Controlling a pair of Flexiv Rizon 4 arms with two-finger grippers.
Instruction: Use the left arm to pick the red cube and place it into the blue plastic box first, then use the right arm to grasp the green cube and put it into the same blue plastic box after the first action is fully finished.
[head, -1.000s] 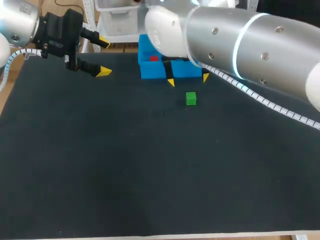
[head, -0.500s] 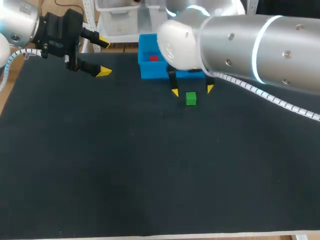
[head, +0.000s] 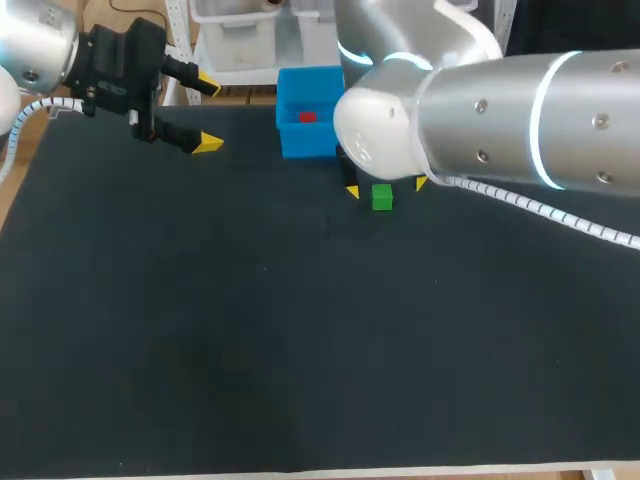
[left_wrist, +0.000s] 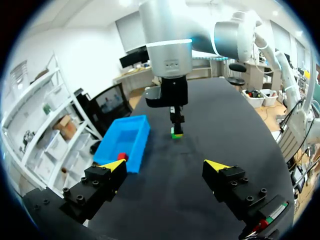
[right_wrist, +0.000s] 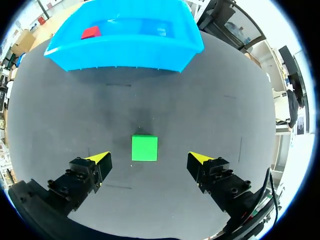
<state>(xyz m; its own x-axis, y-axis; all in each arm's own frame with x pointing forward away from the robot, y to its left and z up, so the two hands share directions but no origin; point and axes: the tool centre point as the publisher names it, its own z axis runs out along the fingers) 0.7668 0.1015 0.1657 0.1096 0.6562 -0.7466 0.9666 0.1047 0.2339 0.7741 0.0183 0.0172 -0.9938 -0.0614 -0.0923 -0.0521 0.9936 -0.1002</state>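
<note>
The first job looks done. The red cube (head: 307, 117) lies inside the blue plastic box (head: 310, 143). The left gripper (head: 207, 113) is wide open and holds nothing. It hangs over the far left side of the black table (head: 200, 330), well away from the box.

The second job is not done yet. The green cube (right_wrist: 144, 148) sits on the table, near the box but outside it. The right gripper (right_wrist: 148, 157) hangs right above it, wide open, with one finger on each side of the cube. The fingers do not touch it. It has to close on the cube, lift it and drop it in the box.

There is one red cube, one green cube, one blue box and two grippers.
</note>
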